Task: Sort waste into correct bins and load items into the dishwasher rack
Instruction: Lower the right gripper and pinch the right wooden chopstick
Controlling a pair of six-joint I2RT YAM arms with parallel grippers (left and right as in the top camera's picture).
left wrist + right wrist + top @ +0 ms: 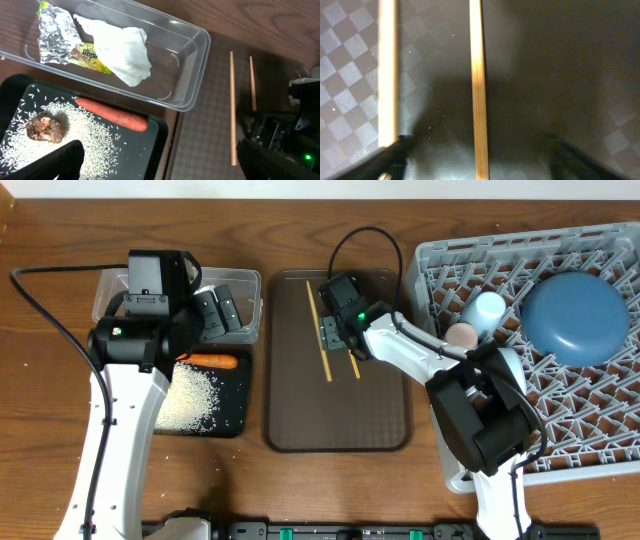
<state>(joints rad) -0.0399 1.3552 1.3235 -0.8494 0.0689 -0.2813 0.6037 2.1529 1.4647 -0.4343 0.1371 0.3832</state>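
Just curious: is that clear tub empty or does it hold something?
Not empty: the tub holds a tissue, foil wrapper and packet.

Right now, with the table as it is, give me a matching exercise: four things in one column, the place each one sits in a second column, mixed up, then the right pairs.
Things
1. carrot
2. tissue
3. chopsticks
4. blue plate

Places
A. grey rack
B. black tray
C. brown tray
D. clear tub

Pairs: 1-B, 2-D, 3-C, 4-A
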